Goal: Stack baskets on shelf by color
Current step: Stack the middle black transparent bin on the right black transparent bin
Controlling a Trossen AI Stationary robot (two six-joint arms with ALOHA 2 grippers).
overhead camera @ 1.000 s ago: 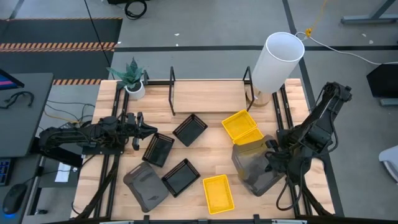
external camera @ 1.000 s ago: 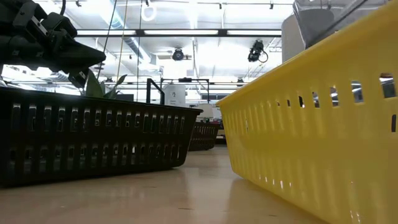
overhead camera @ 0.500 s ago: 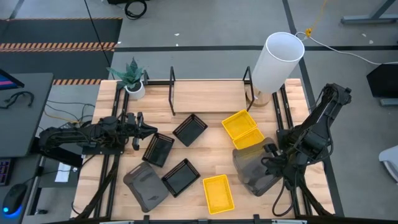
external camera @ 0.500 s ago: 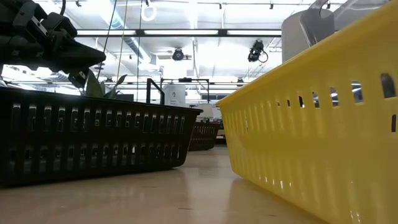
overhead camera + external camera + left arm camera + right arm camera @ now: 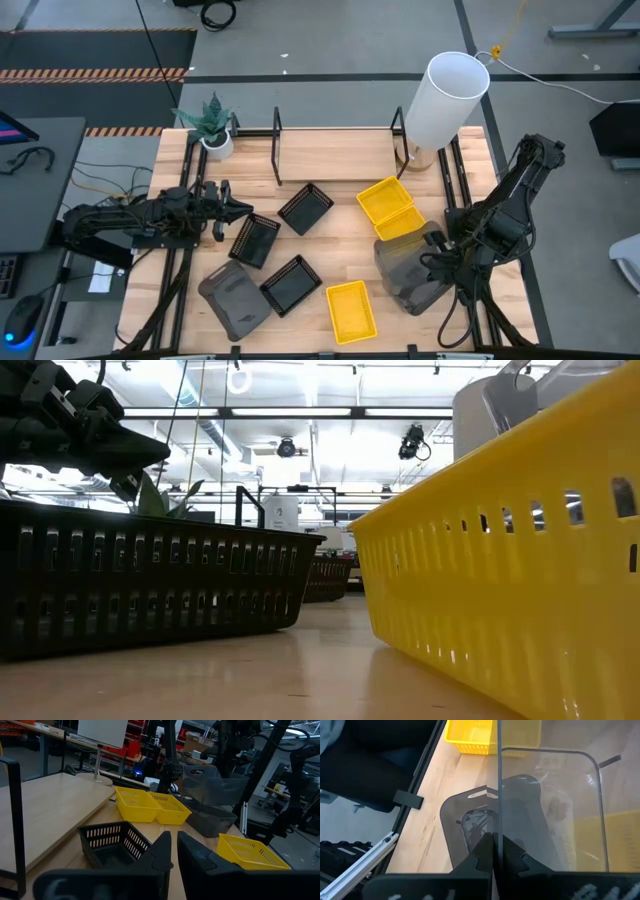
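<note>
**Grey basket in right gripper, lifted at table's right**

- Grey basket (image 5: 408,268): smoky, translucent, tilted above the table's right side; its thin wall is pinched between the shut fingers of the right gripper (image 5: 493,851). A second grey basket (image 5: 470,827) lies directly under it.
- Yellow baskets: a side-by-side pair (image 5: 390,207) just beyond the lifted one; a single (image 5: 350,310) at the near edge.
- Black slatted baskets: three, centre-left (image 5: 305,208), (image 5: 255,240), (image 5: 291,283).
- Third grey basket (image 5: 234,297): near left.
- Shelf (image 5: 335,155): light-wood board with black uprights along the far edge, no baskets on it.
- Left gripper (image 5: 243,208): well above the table's left, fingers nearly together, holding nothing, beside a black basket.
- Sundries: white cylinder (image 5: 445,98), potted plant (image 5: 213,127).
</note>
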